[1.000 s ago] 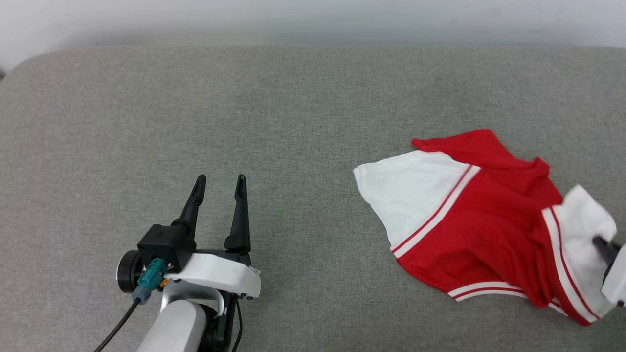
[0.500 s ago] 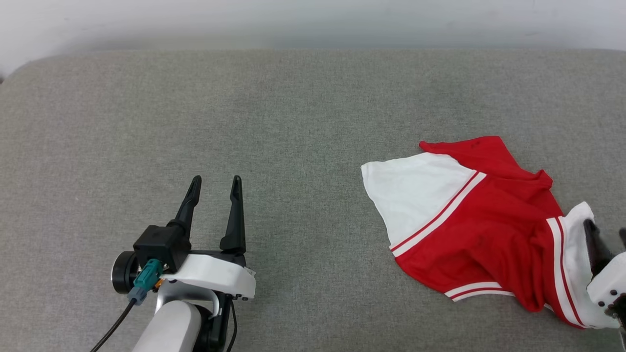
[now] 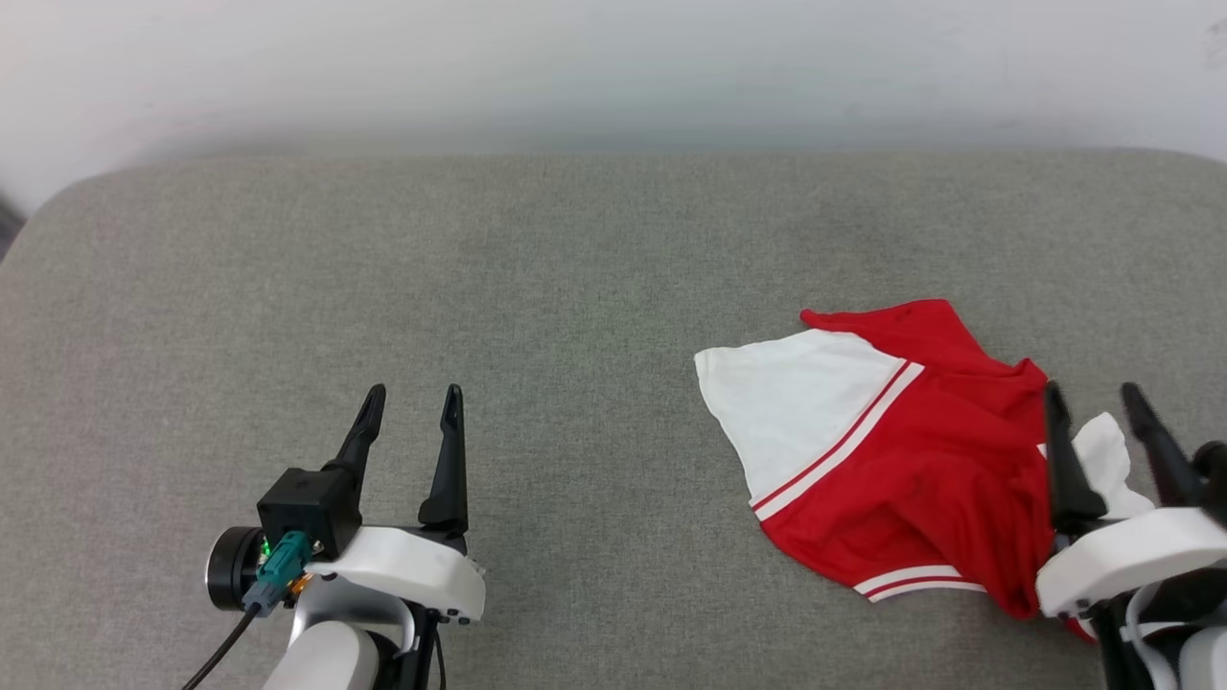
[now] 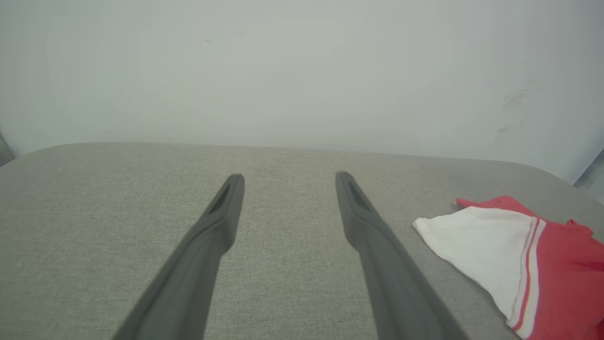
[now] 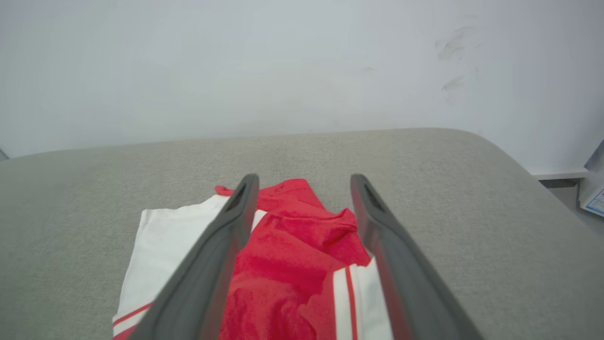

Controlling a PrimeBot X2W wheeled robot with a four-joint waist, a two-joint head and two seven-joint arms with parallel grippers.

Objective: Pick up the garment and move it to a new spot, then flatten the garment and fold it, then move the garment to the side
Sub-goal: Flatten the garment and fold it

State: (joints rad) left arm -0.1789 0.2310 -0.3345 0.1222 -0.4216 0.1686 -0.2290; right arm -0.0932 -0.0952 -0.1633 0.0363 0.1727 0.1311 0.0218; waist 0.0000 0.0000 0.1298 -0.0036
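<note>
The garment (image 3: pixel 901 450) is a red jersey shirt with white sleeves and striped trim, lying crumpled on the right half of the grey surface (image 3: pixel 537 287). One white sleeve spreads out to its left. My right gripper (image 3: pixel 1093 398) stands open over the shirt's right edge, holding nothing; between its fingers the right wrist view shows rumpled red cloth (image 5: pixel 292 241). My left gripper (image 3: pixel 410 398) is open and empty at the lower left, well apart from the shirt. In the left wrist view the garment (image 4: pixel 519 255) lies at the right, beyond my left gripper (image 4: pixel 288 177).
The grey padded surface has rounded far corners and ends at a pale wall (image 3: pixel 613 67). A white object (image 5: pixel 595 191) stands on the floor beyond the right edge.
My right gripper has let go of the white sleeve, opened, and drawn back above the shirt's right edge. The sleeve has dropped onto the cloth. The head camera has tilted up slightly.
</note>
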